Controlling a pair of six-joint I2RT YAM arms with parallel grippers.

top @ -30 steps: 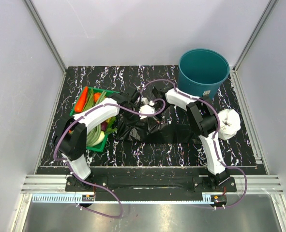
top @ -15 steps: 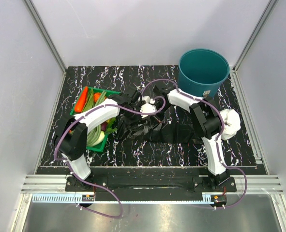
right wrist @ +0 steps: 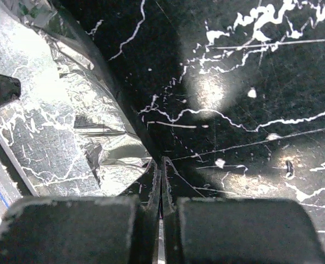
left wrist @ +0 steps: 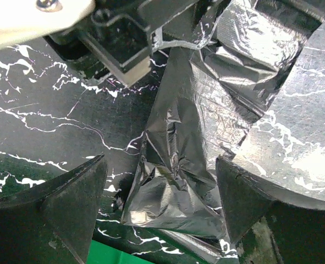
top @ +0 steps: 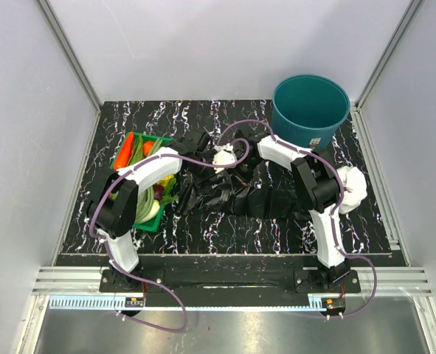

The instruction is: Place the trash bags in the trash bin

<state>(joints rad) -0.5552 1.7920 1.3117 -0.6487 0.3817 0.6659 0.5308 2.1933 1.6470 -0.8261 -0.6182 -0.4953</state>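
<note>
While the left tool (left wrist: 161,170) gapes, the right tool (right wrist: 161,165) pinches the trash bag (top: 225,198), stretched left-right.

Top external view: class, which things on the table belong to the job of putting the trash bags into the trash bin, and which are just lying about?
Belong to the job:
- trash bags, black film spread in the centre
- trash bin, teal, far right

Just lying about:
- green tray holding vegetables, left
- white crumpled object, right

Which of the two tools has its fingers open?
The left tool: its fingers stand wide apart above the black trash bag. The right tool is pressed shut on its edge.
</note>
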